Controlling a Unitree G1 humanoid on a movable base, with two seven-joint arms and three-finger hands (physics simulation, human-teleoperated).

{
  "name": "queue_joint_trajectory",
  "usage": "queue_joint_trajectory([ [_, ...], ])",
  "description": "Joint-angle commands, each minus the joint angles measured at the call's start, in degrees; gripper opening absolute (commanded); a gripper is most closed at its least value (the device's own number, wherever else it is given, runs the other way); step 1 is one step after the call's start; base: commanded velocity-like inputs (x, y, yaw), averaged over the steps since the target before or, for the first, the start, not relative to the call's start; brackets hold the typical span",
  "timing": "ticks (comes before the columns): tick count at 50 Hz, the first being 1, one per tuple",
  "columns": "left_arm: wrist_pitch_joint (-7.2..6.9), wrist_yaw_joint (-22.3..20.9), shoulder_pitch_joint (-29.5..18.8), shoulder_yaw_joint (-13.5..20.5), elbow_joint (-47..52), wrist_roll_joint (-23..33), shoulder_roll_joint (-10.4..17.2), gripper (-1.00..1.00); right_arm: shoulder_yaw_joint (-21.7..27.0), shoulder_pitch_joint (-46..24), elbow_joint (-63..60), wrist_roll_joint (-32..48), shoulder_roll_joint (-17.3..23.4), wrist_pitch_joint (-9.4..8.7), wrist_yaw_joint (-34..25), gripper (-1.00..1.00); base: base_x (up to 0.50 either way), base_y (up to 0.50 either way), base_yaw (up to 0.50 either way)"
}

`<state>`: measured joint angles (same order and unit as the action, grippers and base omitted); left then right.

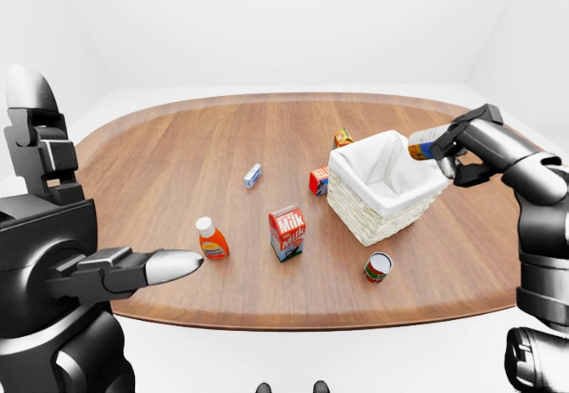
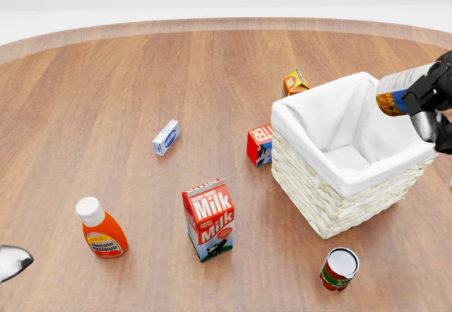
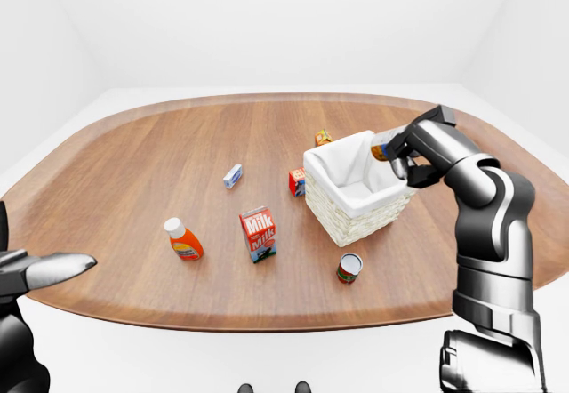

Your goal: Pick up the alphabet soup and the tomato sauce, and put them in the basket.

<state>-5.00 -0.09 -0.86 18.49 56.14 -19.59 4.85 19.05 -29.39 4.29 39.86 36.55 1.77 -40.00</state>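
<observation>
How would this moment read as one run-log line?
right hand: holds can over basket | left hand: idle | second can: on table

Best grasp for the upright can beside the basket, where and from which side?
Grip the red-labelled can around its cylindrical side wall, mid-height. It stands upright with its flat lid up, apart from the basket. Probably approach from the head view's right or bottom, where the wood is bare; the basket wall crowds the top side.

Red carton reading "Milk" twice with "dairy fresh" above, other labels too small to read
</observation>
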Motion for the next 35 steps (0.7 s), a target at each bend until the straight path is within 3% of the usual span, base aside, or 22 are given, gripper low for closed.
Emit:
queue_joint_trajectory([
  [1,0.0,0.28,-0.66,0.4,-0.36,-0.49,0.43,0.94,-7.5,-10.81,3.56,1.94,-5.12,-0.9,0.0,-1.0,0.0,0.0,0.0],
  [11,0.0,0.2,-0.17,0.26,-0.4,-0.41,0.28,0.94,-10.93,-17.69,15.47,4.49,-7.1,3.23,0.0,-1.0,0.0,0.0,0.0],
  [18,0.0,0.11,-0.15,0.52,-0.39,-0.48,0.3,0.94,-14.67,-24.45,36.19,9.92,-9.24,3.23,10.79,-1.0,0.0,0.0,0.0],
  [35,0.0,-0.22,0.46,0.71,-0.75,-0.28,0.11,0.93,-17.79,-33.55,59.97,16.11,-6.94,3.23,22.05,-1.0,0.0,0.0,0.0],
])
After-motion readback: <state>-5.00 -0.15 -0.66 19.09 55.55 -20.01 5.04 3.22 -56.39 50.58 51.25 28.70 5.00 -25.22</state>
